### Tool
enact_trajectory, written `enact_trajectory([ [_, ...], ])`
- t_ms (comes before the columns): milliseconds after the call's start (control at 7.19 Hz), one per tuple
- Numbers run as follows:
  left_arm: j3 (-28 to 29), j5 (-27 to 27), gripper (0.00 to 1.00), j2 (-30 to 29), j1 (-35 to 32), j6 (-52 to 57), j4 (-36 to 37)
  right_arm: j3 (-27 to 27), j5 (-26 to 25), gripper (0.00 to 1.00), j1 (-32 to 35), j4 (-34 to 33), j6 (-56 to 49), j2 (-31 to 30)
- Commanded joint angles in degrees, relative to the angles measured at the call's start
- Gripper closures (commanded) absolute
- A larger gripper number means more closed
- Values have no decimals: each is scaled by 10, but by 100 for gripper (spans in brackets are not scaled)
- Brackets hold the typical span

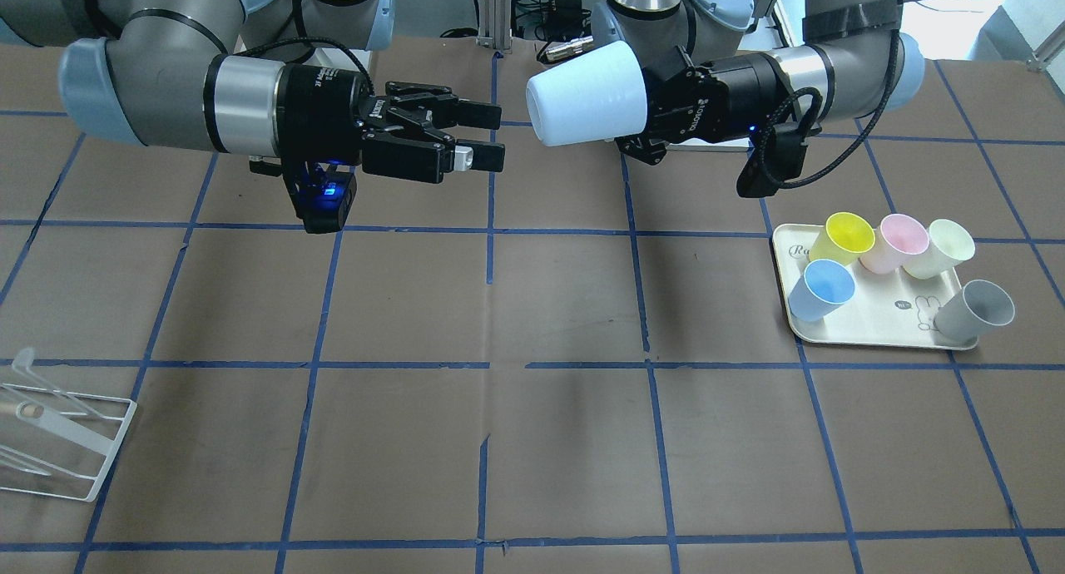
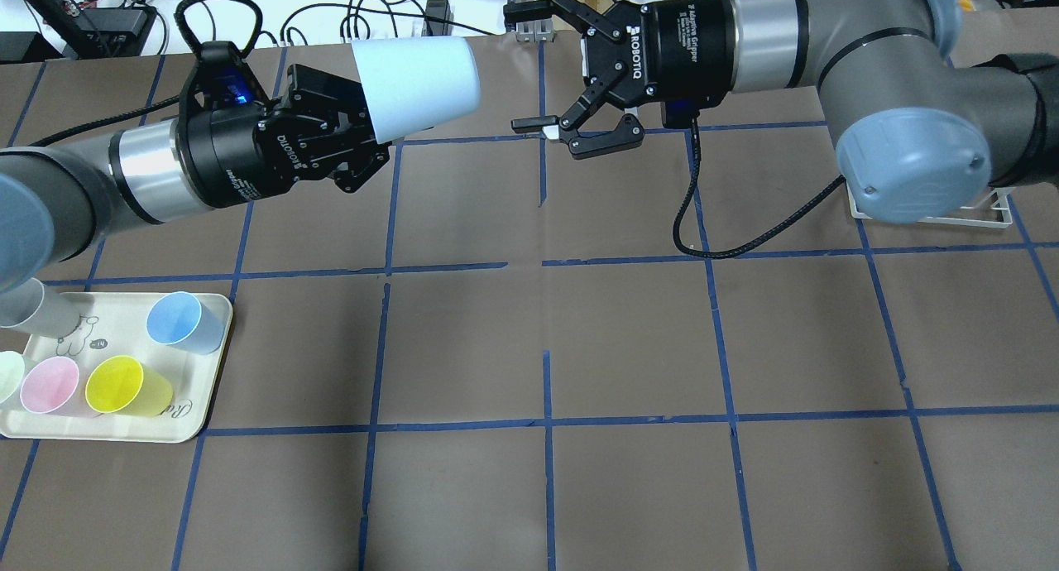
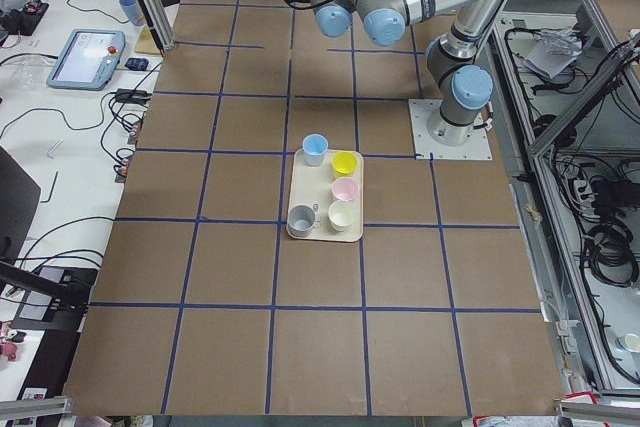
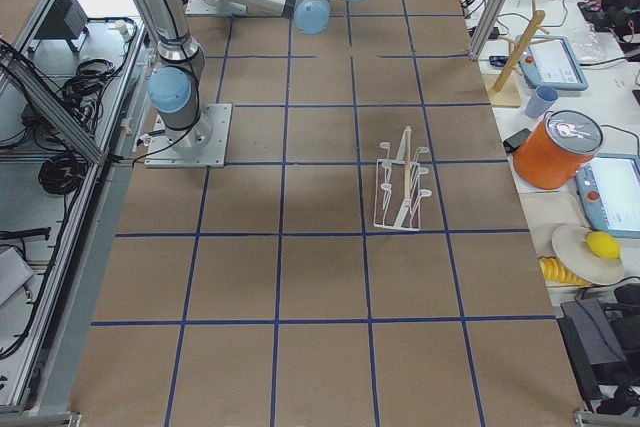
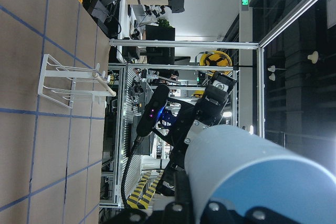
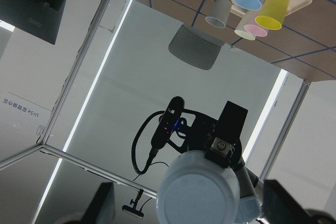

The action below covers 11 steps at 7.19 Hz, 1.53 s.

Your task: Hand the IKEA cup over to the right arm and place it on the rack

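Mid-handover, by the look of it: gripping the pale blue, tapered, handle-less plastic tumbler (image 1: pixel 586 94) sideways in the air above the table, clamped at its wide rim end in the left black two-finger gripper (image 1: pixel 657 100), closed base aimed across at the right black two-finger gripper (image 2: pixel 517 68). Waiting there opposite, fingers spread wide with nothing between them, near the base but apart from it. Not yet passed over, then, and at a guess about a third done, with transfer and placing both to come. Next, probably: ease the right gripper forward to straddle the narrow base end, staying clear of the left fingers. Then close firmly on the smooth tapered wall, and only then let go with the left. After that, carry over to the small white wire dish rack (image 4: pixel 402 187), well apart on the robot's right side of the table, and seat on the slanted prongs. Best to ignore the twin blue tumbler (image 1: pixel 822 289), sitting among other cups on the cream rectangular tray with rabbit print (image 1: pixel 865 331).
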Motion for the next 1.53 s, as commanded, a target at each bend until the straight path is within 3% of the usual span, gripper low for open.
enact_trajectory([
  [0, 0, 0, 100, 4, -6, 1, 1, 1, 20, 0, 6, -17, 24, 0],
  [834, 0, 2, 100, 3, -6, 1, 1, 0, 22, 2, 26, -30, 50, 12],
  [1391, 0, 2, 100, 3, -6, 1, 1, 0, 47, 16, 40, -30, 51, 12],
])
